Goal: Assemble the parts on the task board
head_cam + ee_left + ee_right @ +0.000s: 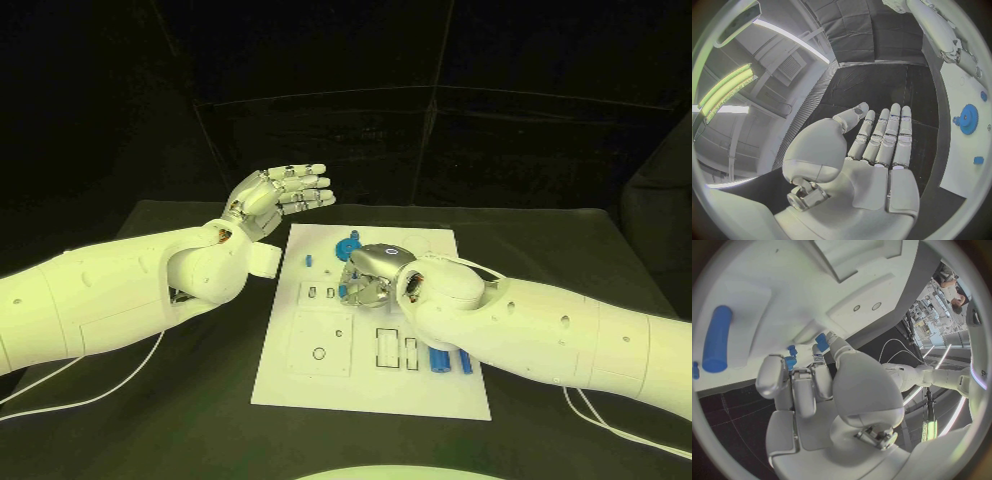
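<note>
The white task board [325, 375] lies in the middle of the black table. A blue gear [349, 245] stands near its far edge, with a small blue piece [306, 257] beside it. Two blue parts [437, 360] lie at the board's near right. My right hand [378, 275] hovers low over the board's middle, fingers curled down. In the right wrist view a small blue part [790, 361] sits between its fingertips, partly hidden, and a blue cylinder [717, 340] lies on the board [761, 285]. My left hand [281, 195] is raised beyond the board's far left corner, palm flat and bare [873, 150].
Recessed slots [389, 345] and a round hole [320, 354] mark the near half of the board. White cables [87, 385] trail over the table at both sides. The left wrist view shows the gear [967, 119] and a small blue piece [978, 160] on the board [957, 165].
</note>
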Tool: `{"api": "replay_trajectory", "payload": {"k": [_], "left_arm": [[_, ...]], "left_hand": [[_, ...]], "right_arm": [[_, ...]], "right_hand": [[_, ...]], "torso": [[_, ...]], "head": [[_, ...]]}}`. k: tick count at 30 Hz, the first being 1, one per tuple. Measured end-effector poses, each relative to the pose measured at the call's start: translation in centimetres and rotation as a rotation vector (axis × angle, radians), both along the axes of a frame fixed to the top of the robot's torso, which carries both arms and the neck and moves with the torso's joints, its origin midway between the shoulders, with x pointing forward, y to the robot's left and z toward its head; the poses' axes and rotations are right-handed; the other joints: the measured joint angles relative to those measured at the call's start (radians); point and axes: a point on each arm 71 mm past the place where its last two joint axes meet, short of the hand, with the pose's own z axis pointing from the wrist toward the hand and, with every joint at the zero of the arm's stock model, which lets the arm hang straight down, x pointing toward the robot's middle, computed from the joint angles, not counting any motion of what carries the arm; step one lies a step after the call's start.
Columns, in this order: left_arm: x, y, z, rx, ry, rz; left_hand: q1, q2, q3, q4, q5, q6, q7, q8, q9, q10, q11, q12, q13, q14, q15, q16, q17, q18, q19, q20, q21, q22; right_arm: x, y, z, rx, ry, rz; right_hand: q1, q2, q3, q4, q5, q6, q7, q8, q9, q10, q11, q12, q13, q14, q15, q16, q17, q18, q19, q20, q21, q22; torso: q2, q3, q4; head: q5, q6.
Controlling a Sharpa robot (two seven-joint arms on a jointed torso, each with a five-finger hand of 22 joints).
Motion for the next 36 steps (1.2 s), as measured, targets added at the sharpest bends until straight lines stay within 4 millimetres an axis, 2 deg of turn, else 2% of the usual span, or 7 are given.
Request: {"api": "replay_trajectory", "payload": {"k": [7,15,36], "left_arm": [[0.0,0.0,0.0,0.0,0.001,0.0],[0.0,0.0,0.0,0.0,0.001,0.0],[0.0,0.0,0.0,0.001,0.002,-0.001]], "left_hand": [[-0.001,-0.001,0.0,0.0,0.0,0.0,0.0,0.0,0.0,0.0,0.0,0.0,0.0,0.0,0.0,0.0,0.0,0.0,0.0,0.0,0.0,0.0],[-0.005,-0.005,0.006,0.006,0.0,0.0,0.0,0.005,0.0,0.0,0.0,0.0,0.0,0.0,0.0,0.0,0.0,0.0,0.0,0.0,0.0,0.0],[-0.005,-0.005,0.006,0.006,0.0,0.0,0.0,0.005,0.0,0.0,0.0,0.0,0.0,0.0,0.0,0.0,0.0,0.0,0.0,0.0,0.0,0.0]], "right_arm": [[-0.1,0.3,1.2,-0.036,-0.033,0.003],[0.1,0.7,1.3,-0.073,-0.043,-0.006],[0.6,1.5,1.1,-0.068,-0.057,-0.002]], "right_hand": [[-0.003,0.003,0.003,0.003,0.007,0.004,-0.004,0.0,0.001,0.004,-0.004,0.0,0.0,0.0,0.0,0.0,0.0,0.0,0.0,0.0,0.0,0.002],[-0.003,0.003,0.006,0.006,0.011,0.004,-0.004,0.003,0.001,0.004,-0.004,0.0,0.0,0.0,0.0,0.0,0.0,0.0,0.0,0.0,0.0,0.003],[-0.003,0.003,0.008,0.003,0.017,0.007,-0.007,0.004,0.001,0.004,-0.004,0.0,0.0,0.0,0.0,0.0,0.0,0.0,0.0,0.0,0.0,0.004]], "torso": [[0.0,-0.0012,-0.0001],[0.0,-0.0015,0.0009],[0.001,0.0016,0.0021]], "head": [[-0.002,0.001],[-0.006,0.002],[-0.003,0.001]]}}
